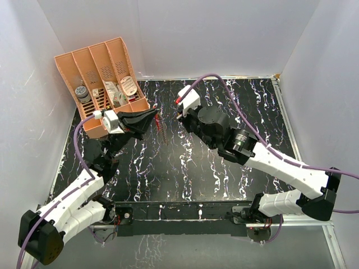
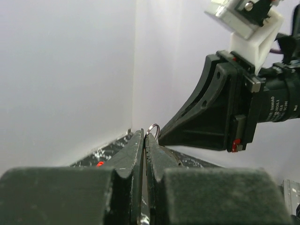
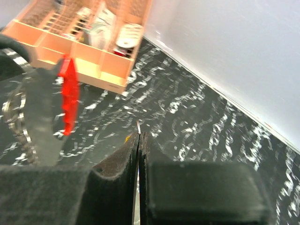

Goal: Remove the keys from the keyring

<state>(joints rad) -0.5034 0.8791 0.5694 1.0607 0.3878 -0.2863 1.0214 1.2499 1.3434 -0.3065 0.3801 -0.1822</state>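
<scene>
My left gripper (image 1: pixel 152 116) is shut on the keyring (image 2: pixel 153 128), whose thin silvery loop pokes out above its fingertips (image 2: pixel 136 145). The red key (image 1: pixel 159 119) hangs at that gripper's tip with a short chain (image 1: pixel 161 134) below it. In the right wrist view the red key (image 3: pixel 69 96) and chain (image 3: pixel 24 138) hang beside the left finger (image 3: pixel 44 117). My right gripper (image 1: pixel 180 116) is shut on the yellow key: a thin silver blade (image 3: pixel 138 125) sticks out and a speck of yellow head (image 3: pixel 125 138) shows. The right gripper (image 2: pixel 161 137) sits just right of the ring, apart from it.
An orange slotted organiser (image 1: pixel 76 61) with small items stands tilted at the back left, just behind the left gripper; it also shows in the right wrist view (image 3: pixel 105 63). White walls enclose the black marbled table (image 1: pixel 224 168) on three sides.
</scene>
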